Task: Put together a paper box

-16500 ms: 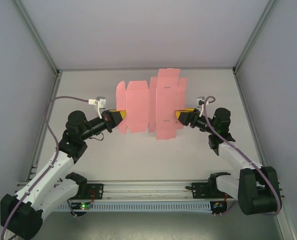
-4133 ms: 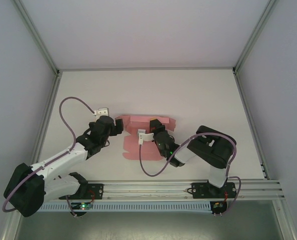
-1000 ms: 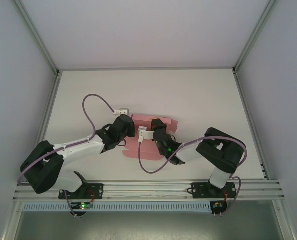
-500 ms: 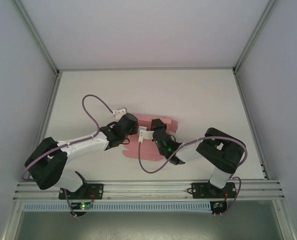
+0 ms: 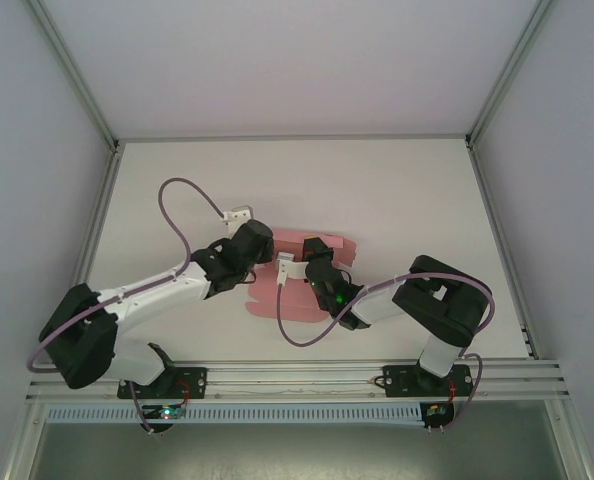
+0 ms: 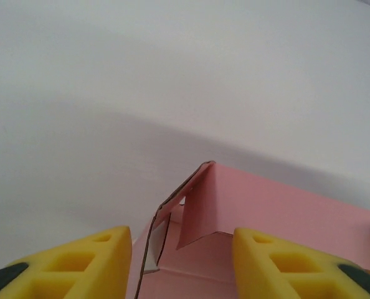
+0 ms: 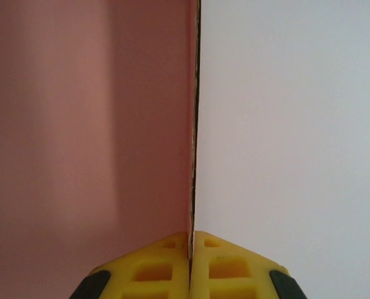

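The pink paper box [image 5: 291, 238] lies partly folded in the middle of the table, between the two arms. In the left wrist view a raised corner of the box [image 6: 247, 205], with a folded tab under it, stands between my yellow fingers [image 6: 70, 265]. My left gripper [image 6: 182, 265] is open around that corner, and from above it [image 5: 258, 262] sits at the box's left end. My right gripper [image 7: 190, 242] is shut on the thin edge of an upright pink panel [image 7: 91, 124], and from above it [image 5: 313, 248] is over the box's middle.
The white table [image 5: 407, 200] runs to grey side walls with metal frame posts. A purple cable [image 5: 182, 190] loops above the left arm, and another [image 5: 287, 330] hangs in front of the box. The aluminium rail [image 5: 297, 375] crosses the near edge.
Over the last second my left wrist has crept slightly back along the box's left end, and its cable loop has shifted. The right arm and box have stayed put.
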Motion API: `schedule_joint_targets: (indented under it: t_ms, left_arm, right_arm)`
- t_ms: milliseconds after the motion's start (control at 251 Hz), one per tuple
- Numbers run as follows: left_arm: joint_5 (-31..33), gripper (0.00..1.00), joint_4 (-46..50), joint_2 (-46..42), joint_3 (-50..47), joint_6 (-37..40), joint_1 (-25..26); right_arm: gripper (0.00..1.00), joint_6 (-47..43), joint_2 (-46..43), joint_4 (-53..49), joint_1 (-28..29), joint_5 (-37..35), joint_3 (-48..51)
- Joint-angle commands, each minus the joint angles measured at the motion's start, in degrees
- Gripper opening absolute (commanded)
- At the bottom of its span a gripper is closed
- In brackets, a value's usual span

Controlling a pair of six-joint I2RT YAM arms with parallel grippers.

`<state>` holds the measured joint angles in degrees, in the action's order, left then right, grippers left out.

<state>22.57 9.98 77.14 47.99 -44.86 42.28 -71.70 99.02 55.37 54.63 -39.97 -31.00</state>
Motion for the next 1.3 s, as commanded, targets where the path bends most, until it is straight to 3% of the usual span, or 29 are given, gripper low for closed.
schedule_joint_targets:
  t_ms: [0,76,92,251,391,535,938,1141,1297]
  left_arm:
    - [4.25,0.69,4.03,-4.96,-0.35,4.55,0.28]
    - [7.1,0.99,6.67,-7.59,-0.48,5.3,-0.57]
    - [8.05,1.0,7.19,-8.1,-0.57,5.31,-0.96]
    - [9.13,1.0,15.33,-9.15,0.06,2.11,-10.67]
    - [3.99,1.0,12.18,-6.66,-2.9,3.44,-16.88]
    - [-5.21,1.0,4.0,-3.71,-5.05,11.05,-17.04]
    - [-24.15,0.98,-8.73,4.45,-7.7,20.14,-16.97]
    - [-30.1,0.9,-12.72,3.31,-10.39,22.8,-16.58]
    - [-31.2,0.88,-14.15,1.41,-12.42,24.07,-15.9]
  right_arm:
    - [0.0,1.12,-0.71,-4.35,0.17,1.29,0.97]
    - [0.0,1.15,-0.94,-4.45,0.16,1.38,0.96]
    - [0.0,1.15,-0.92,-4.48,0.17,1.38,0.97]
    - [0.0,1.39,-0.73,-4.48,0.12,1.72,0.73]
    - [0.0,1.48,-0.59,-4.49,0.19,1.29,0.62]
    - [0.0,2.08,-1.05,-6.32,0.15,1.71,0.34]
    - [0.0,3.04,-1.35,-8.02,0.17,1.56,-0.08]
    - [0.0,3.35,-1.62,-8.85,0.13,1.31,-0.36]
    - [0.0,3.54,-1.69,-9.51,0.14,1.03,-0.54]
